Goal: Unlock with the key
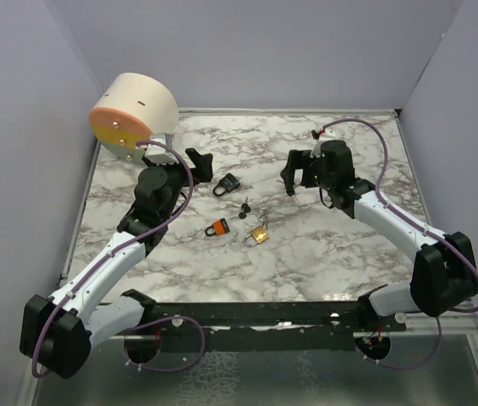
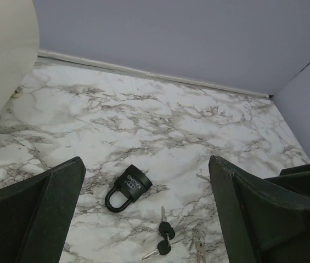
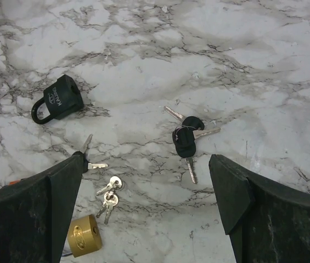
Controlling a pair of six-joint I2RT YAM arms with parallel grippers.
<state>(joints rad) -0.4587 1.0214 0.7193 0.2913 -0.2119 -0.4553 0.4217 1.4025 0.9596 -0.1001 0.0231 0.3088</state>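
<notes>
The top external view looks down from high behind the rig and takes in the whole marble counter (image 1: 323,245) from far back. The left wrist view sits low and close, facing across the counter toward the back wall (image 2: 171,38). The right wrist view looks almost straight down from nearby. All three views share the black padlock (image 1: 228,183) and the black-headed keys (image 1: 244,207).

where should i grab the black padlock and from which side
Take the black padlock by its blocky body, with the jaws closing across the two narrow side edges, coming straight down from above. It lies flat on the marble table, so its broad faces cannot be pinched, and the thin shackle would probably let it swing.
</notes>
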